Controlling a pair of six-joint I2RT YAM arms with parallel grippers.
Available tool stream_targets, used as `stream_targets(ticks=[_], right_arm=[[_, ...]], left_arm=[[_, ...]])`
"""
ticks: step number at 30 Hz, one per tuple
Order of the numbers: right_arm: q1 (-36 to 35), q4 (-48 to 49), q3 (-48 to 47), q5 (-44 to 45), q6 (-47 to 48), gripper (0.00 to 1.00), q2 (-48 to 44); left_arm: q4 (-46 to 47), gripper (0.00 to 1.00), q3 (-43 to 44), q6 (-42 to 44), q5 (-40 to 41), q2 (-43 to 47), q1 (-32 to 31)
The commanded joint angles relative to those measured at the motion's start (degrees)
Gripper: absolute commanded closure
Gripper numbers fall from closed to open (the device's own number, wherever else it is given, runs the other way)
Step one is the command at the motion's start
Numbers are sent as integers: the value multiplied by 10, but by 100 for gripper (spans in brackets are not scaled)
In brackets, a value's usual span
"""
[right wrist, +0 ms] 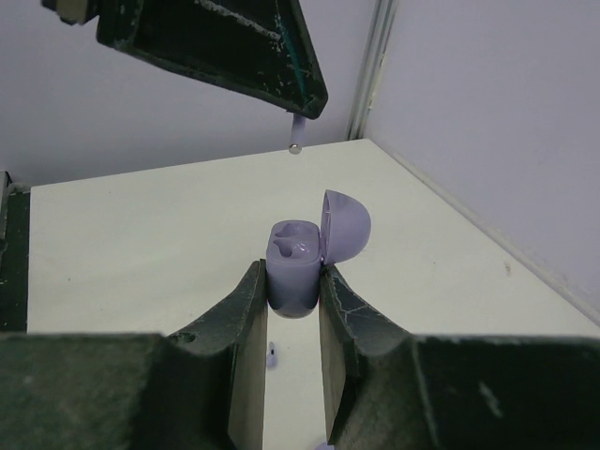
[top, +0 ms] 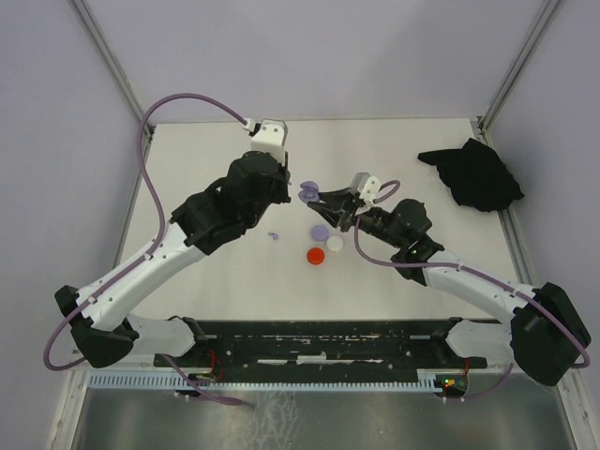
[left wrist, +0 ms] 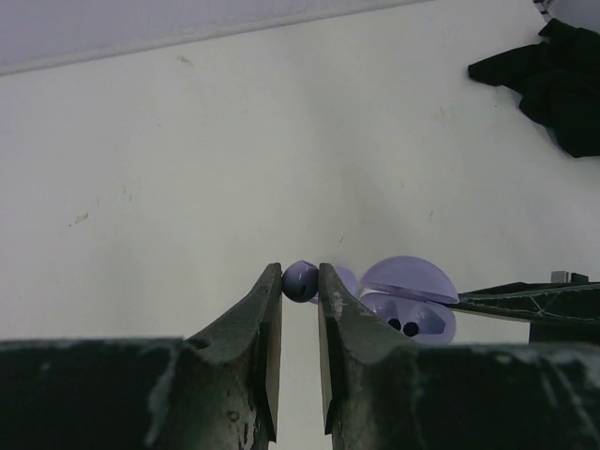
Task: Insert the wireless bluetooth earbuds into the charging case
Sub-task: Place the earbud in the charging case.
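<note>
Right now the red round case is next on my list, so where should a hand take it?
Pinch the red round case across its rim, from straight above: it lies flat, low and circular. Keep the fingers off the white round case close beside it.

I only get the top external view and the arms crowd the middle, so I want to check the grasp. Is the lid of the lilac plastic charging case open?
Observer: Yes. The right wrist view shows the lilac plastic charging case clamped between the fingers of the right gripper, its domed lid hinged up.
Operator: Is the left gripper holding anything?
Observer: Its fingers pinch a small lilac earbud, plain in the left wrist view.
Operator: Is it in the case?
Observer: Not yet. From the right wrist camera, the earbud's stem hangs clear of the case, with a gap between.
</note>
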State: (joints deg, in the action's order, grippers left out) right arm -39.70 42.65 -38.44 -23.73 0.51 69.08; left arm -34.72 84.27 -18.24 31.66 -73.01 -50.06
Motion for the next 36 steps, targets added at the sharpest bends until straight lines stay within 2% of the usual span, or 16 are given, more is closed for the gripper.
stream_targets(ticks=[1,9,36], right_arm=[[-2,66,2,26,-19,98,-4],[-3,74,9,25,-45,98,-17],[-2,87,15,31,-63,98,-41]], left_arm=[[76,75,-3,69,32,16,-29],[177,75,-68,132,-15,48,-60],[196,75,-117,203,-15,36,-103]])
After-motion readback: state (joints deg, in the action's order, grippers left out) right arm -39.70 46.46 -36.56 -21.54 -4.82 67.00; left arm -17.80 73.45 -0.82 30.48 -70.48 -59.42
